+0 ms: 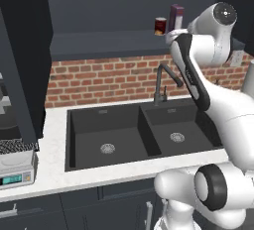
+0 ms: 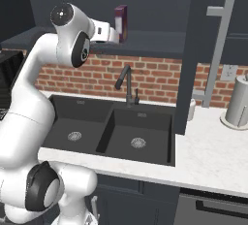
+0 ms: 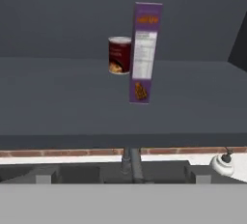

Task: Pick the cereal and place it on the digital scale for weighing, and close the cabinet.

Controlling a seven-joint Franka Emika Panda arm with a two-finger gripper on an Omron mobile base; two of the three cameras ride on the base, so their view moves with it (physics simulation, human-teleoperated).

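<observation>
Reaching up toward the open cabinet (image 1: 30, 50), the robot arm works above a kitchen sink (image 1: 139, 135); reading from the left of the left base view, the digital scale (image 1: 17, 167) sits at the tabletop (image 1: 49, 172) edge beneath an open cabinet door, well apart from everything on the shelf; a black double sink and a dark faucet (image 1: 163, 83) fill the middle, backed by a brick wall (image 1: 109, 78); higher up, on the cabinet shelf (image 1: 109, 43), a short dark red can (image 1: 160, 26) stands just beside the cereal (image 1: 176, 17), the can to the box's left.

The hand (image 2: 116, 35) is raised to shelf level, directly in front of the cereal; its fingers are spread wide apart and hold nothing. Seen along the hand, the box (image 3: 144, 51) lies straight ahead and slightly right of centre, upright, its long axis vertical and its narrow side turned toward the fingers; the can (image 3: 119, 55) stands a little behind it and to the left. The coming move appears to be a straight advance along the shelf so the open fingers pass either side of the narrow box; the can's closeness on one side looks like the main thing to avoid.

On the right, the other cabinet door (image 2: 193, 49) hangs open with its silver bar handle (image 2: 218, 49), beside a paper towel roll (image 2: 238, 102); both placing and closing remain undone.
</observation>
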